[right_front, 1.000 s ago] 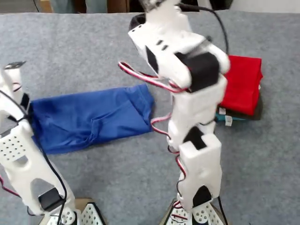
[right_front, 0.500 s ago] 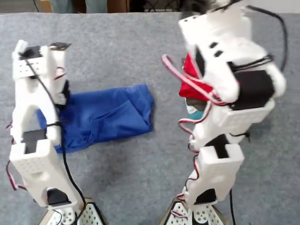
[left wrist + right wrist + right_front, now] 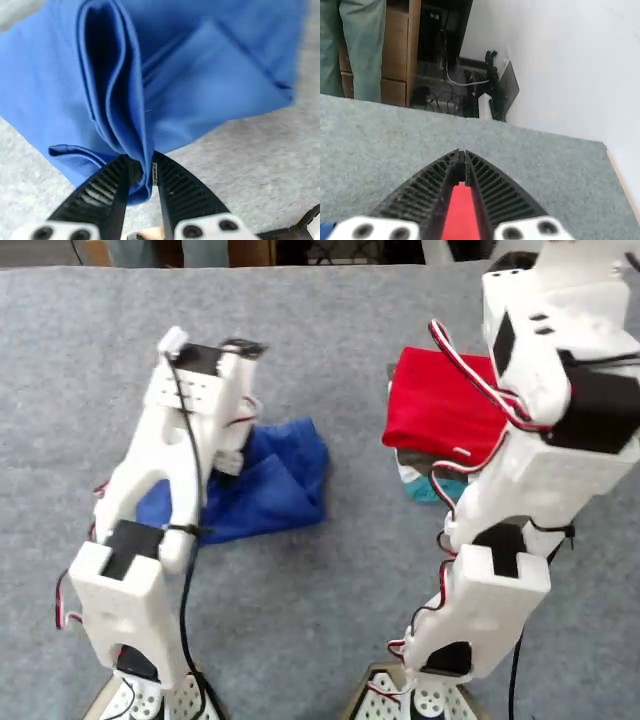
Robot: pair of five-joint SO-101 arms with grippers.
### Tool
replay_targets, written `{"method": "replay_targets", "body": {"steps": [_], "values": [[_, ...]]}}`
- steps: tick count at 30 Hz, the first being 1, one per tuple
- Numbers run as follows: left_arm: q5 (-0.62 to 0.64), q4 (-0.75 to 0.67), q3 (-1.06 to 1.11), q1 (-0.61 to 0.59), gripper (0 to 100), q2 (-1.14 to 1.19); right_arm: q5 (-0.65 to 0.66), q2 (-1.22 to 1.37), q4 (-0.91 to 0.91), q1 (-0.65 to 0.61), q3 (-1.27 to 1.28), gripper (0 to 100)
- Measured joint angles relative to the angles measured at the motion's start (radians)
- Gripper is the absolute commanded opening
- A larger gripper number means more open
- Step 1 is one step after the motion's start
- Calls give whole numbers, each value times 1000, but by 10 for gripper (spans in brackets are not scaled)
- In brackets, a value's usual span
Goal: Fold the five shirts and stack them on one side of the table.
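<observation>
- Grey cover [image 3: 300, 330] spans the table. A white wall [image 3: 560, 60] rises beyond its far edge.
- Blue shirt [image 3: 280, 475]: partly folded and lying left of centre, with its long axis running left to right. Its right end rests flat on the cover, and its left part passes under the left arm [image 3: 180, 440].
- Left gripper [image 3: 141, 172]: clenched on a doubled edge of the blue shirt. The pleat runs straight away from the fingers, and the rest of the cloth spreads beyond the tips.
- Red shirt [image 3: 440, 405]: folded, on top of a stack at the right side of the table. Dark and teal layers [image 3: 425, 485] show under its near edge.
- Right gripper [image 3: 464, 154]: raised above the table's right side, tips pressed together with nothing seen between them. Red shows through the slot behind the tips, probably the shirt below.
- Key relation: the stack lies to the right of the blue shirt, apart from it, with bare cover between. The left arm alone has the blue cloth, and the right arm [image 3: 540, 460] is nearer the stack.
- Judgement: the held edge must travel rightward along the long axis to meet the flat end. Only then can the bundle go onto the red shirt.
</observation>
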Motion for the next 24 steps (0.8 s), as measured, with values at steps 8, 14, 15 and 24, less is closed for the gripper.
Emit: {"method": "replay_targets", "body": {"steps": [8,14,15,24], "values": [[66,-97,-25,130,29,0,0,0,0,5,8,15],[112,-178,-25,160,29,0,0,0,0,5,8,15],[117,-189,-25,167,29,0,0,0,0,5,8,15],[160,-265,-25,215,29,32,0,0,0,5,8,15]]}}
